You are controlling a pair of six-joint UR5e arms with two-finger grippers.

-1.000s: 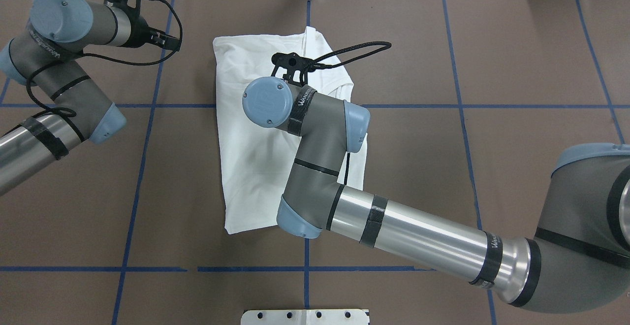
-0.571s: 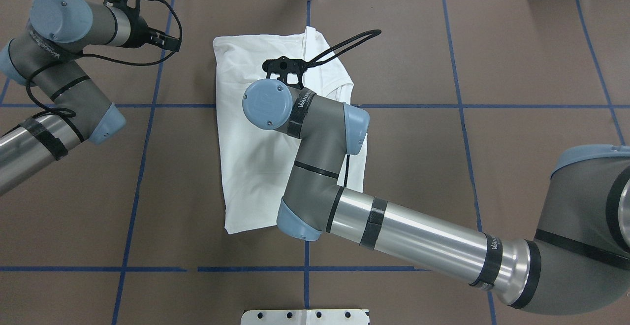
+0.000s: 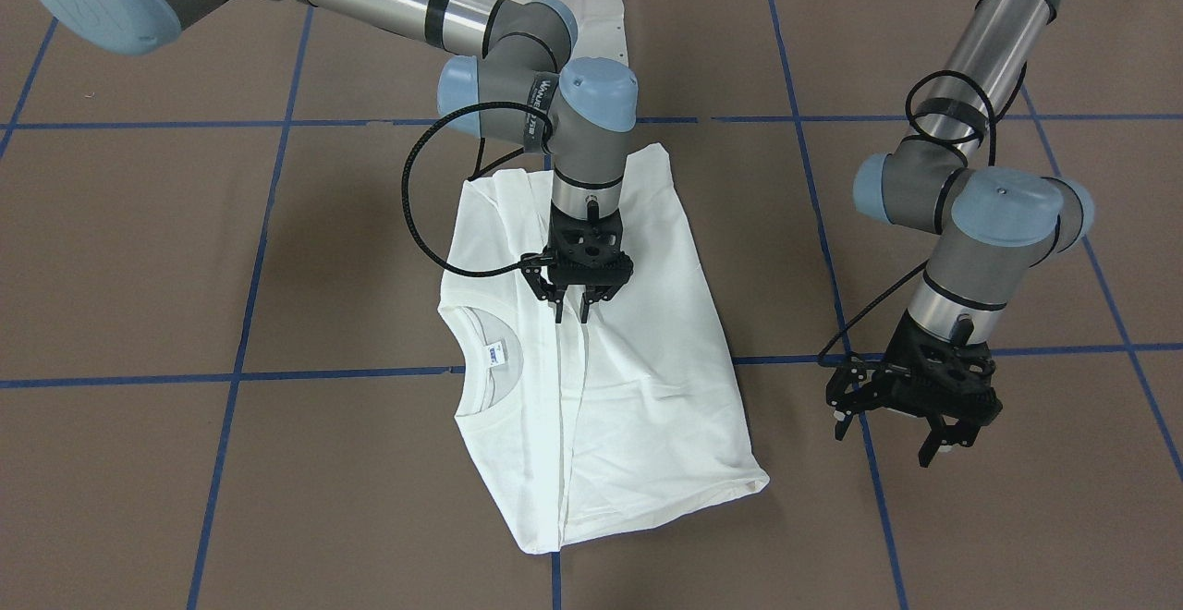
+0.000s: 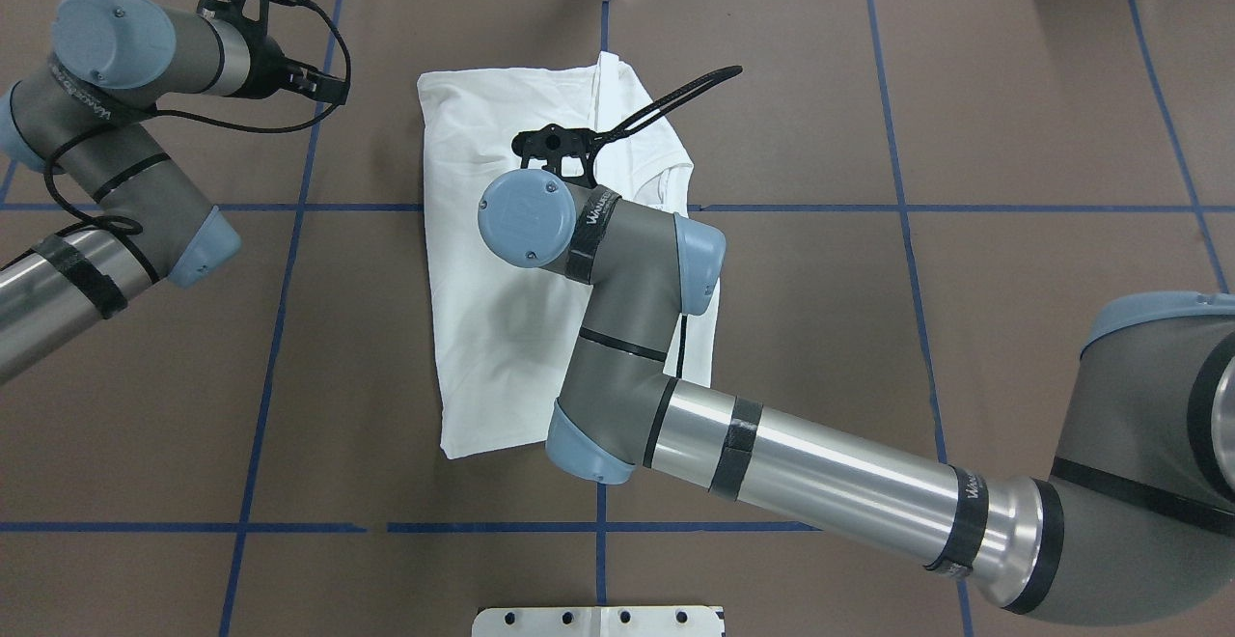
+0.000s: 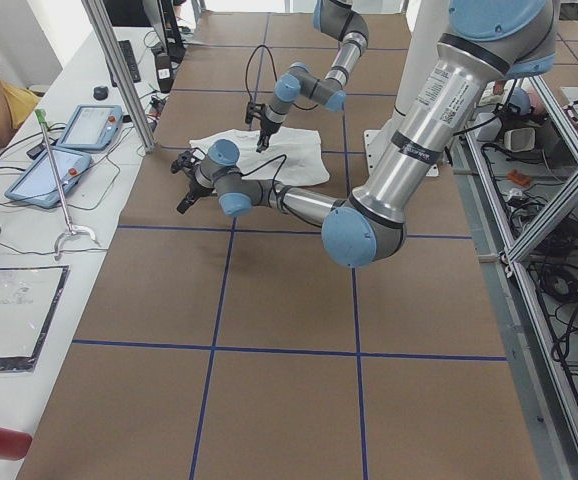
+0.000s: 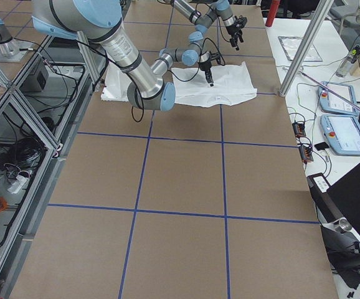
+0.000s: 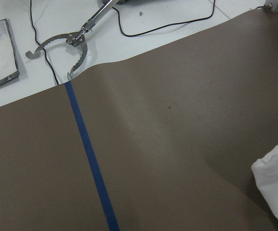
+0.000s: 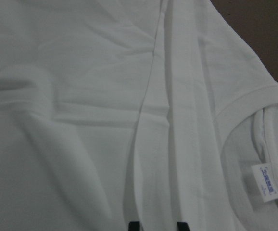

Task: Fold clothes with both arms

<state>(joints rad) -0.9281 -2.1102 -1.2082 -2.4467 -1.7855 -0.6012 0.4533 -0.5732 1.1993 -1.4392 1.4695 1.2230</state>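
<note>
White T-shirt [image 3: 638, 388]: lies flat at the middle of the table, folded into one long panel. The long axis runs from the robot's side to the operators' side.
Brown table cover [image 3: 185, 250]: paper-like sheet divided into a grid by blue tape lines [image 3: 231, 374].
Collar [image 8: 254, 98]: ribbed and round, located at the panel edge on the robot's right.
Neck label [image 3: 496, 354]: small white tag with blue print, inside the collar.
Fold crease [image 3: 561, 425]: straight lengthwise line through the panel, passing directly under the right gripper.
Right gripper [image 3: 572, 314]: points down at a tilt over the shirt, just beside the collar. The fingers stand slightly apart with nothing held. The wrist view shows both fingertips [image 8: 134, 225] with flat cloth between them. Contact with the cloth cannot be determined.
Right arm [image 4: 820, 463]: reaches in over the robot-side half of the shirt.
Black cable [image 3: 411, 213]: hangs in a wide loop from the right wrist to the gripper.
Left gripper [image 3: 883, 444]: fingers spread wide and empty. It hangs above bare table cover near the shirt edge on the robot's left, clear of the cloth.
Left wrist view: bare cover, one tape line and one shirt corner at the lower right. A hooked metal tool [image 7: 79, 36] lies on the white surface beyond the cover edge.
</note>
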